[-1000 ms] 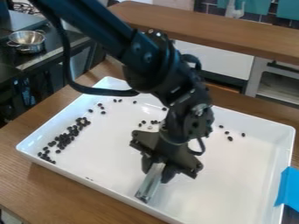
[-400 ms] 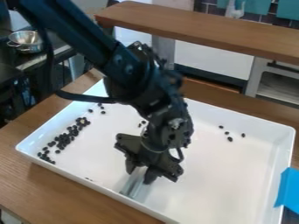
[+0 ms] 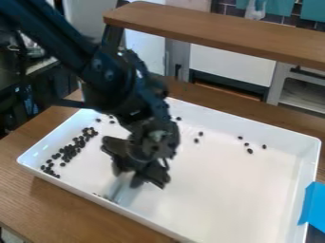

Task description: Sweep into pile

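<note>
Right, from my seat at the controls the black jointed robot arm (image 3: 89,66) enters at the upper left corner of my view and slants down to the right, its last joints bending toward the work. A black cable (image 3: 66,103) runs close beside it. At the end hangs the black two-finger tool (image 3: 126,179), pointing down over the left half of the tray, near its front wall. I have its fingers clamped on a flat, silvery scraper (image 3: 117,190), which slants down toward that wall (whether its lower edge touches the tray floor, I cannot tell).

The wide, white, rectangular tray (image 3: 295,137) sits on a brown wooden desk (image 3: 70,209). Inside it, most of the small black beans (image 3: 71,148) lie in a long, loose band beside the left wall, between the wall and my tool. Three beans lie just past the band's far end, one is near the back wall, a pair is right of the arm, and four sit farther right. A few dark specks lie near the scraper, by the front wall.

A bright blue sheet (image 3: 313,201) hangs over the tray's right edge. Behind the desk I see a raised brown wooden shelf (image 3: 215,33), white and grey cabinets (image 3: 228,64) below it, and a dark tiled wall (image 3: 227,9) with teal panels (image 3: 312,15) beyond.
</note>
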`<state>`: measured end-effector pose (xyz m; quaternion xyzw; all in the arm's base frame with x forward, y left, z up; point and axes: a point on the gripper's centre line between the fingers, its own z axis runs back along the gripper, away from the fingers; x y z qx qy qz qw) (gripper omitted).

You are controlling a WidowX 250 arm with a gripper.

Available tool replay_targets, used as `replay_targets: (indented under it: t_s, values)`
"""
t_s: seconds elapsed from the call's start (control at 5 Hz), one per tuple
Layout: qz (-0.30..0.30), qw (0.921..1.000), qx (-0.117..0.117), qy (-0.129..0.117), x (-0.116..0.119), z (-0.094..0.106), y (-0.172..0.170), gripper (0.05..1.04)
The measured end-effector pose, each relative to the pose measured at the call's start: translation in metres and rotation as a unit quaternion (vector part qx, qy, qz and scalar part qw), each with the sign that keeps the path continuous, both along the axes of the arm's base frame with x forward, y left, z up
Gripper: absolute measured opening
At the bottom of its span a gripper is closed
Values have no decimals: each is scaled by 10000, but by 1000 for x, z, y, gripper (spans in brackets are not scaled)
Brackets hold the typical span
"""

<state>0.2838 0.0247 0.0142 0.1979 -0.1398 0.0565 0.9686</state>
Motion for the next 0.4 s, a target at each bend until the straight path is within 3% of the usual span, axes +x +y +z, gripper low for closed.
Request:
replay_targets:
  t_s: [0.4]
  values:
    - [137,9992,236,299,-6,3,49,385]
